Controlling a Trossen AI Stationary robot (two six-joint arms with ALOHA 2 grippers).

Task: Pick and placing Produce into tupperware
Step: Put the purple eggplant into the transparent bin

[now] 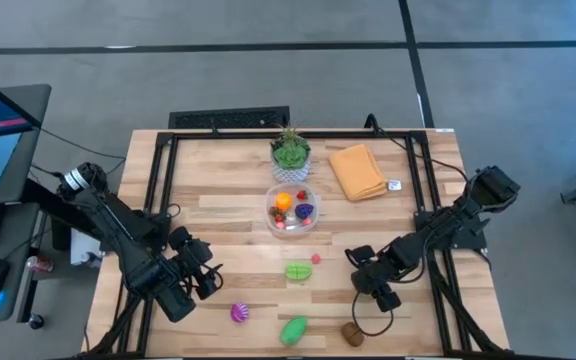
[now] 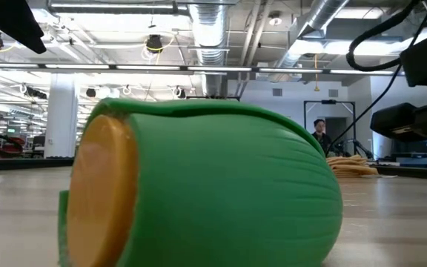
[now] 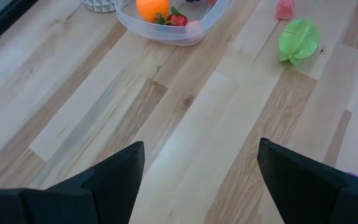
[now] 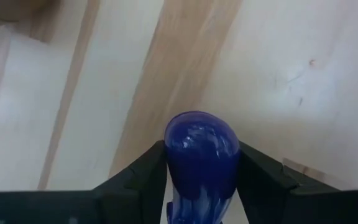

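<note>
The clear tupperware [image 1: 291, 211] stands mid-table and holds orange, purple and red produce; it also shows in the left wrist view [image 3: 173, 28]. On the table lie a green piece [image 1: 298, 271] [image 3: 298, 40], a small pink piece [image 1: 317, 259] [image 3: 283, 9], a pink-purple piece [image 1: 239, 313], a green piece [image 1: 294, 330] [image 2: 199, 189] and a brown piece [image 1: 353, 333]. My left gripper [image 1: 206, 268] [image 3: 201, 180] is open over bare wood, left of the loose produce. My right gripper [image 1: 361, 263] [image 4: 201, 180], right of the green piece, is shut on a blue-purple piece [image 4: 201, 152]. My right gripper pinches the blue-purple piece between its two fingers, one on each flank [image 4: 171, 165]. Its rounded end [image 4: 201, 127] sticks out past the fingertips. The fingers slant down toward the table's left side. The piece shows over bare wood; I cannot tell whether it touches the table.
A green plant in a white pot [image 1: 290, 152] and a folded orange cloth [image 1: 358, 172] [image 2: 351, 165] sit near the far edge, behind the tupperware. Black frame rails run along the table's sides. A person [image 2: 319, 133] stands far off in the room.
</note>
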